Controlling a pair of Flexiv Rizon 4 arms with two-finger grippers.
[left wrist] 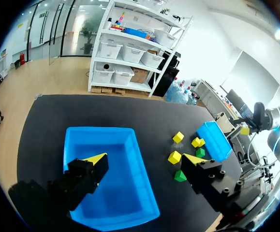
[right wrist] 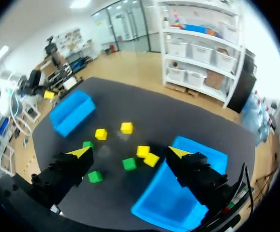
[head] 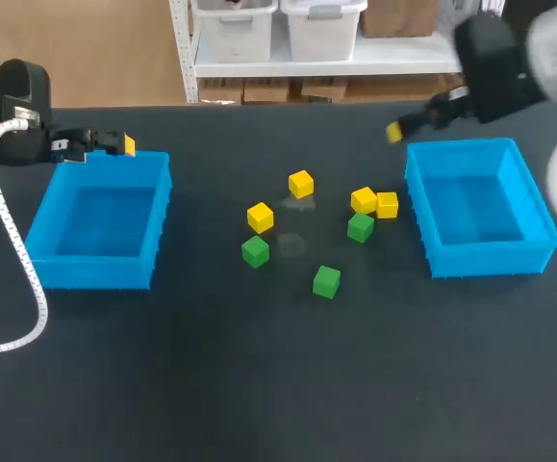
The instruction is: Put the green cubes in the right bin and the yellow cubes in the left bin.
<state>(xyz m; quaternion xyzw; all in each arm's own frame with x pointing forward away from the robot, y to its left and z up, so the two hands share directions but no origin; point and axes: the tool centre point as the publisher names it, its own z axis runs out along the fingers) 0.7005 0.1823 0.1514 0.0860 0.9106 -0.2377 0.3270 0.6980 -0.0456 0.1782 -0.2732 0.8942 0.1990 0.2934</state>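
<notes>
Several yellow cubes lie mid-table, one at the back [head: 301,183], one to its left [head: 260,217] and a touching pair [head: 374,202]. Three green cubes [head: 255,251] [head: 360,227] [head: 326,281] sit among them. My left gripper [head: 114,144] hangs open and empty above the back rim of the left blue bin [head: 95,265]. In the left wrist view, the left gripper [left wrist: 144,159] spreads over that bin [left wrist: 98,131]. My right gripper [head: 403,128] hovers open behind the right blue bin's [head: 480,260] back-left corner. In the right wrist view, the right gripper [right wrist: 129,152] holds nothing.
Both bins look empty. The dark tabletop [head: 259,385] stretches bare in front of the cubes. A white coiled cable [head: 13,250] hangs from my left arm beside the left bin.
</notes>
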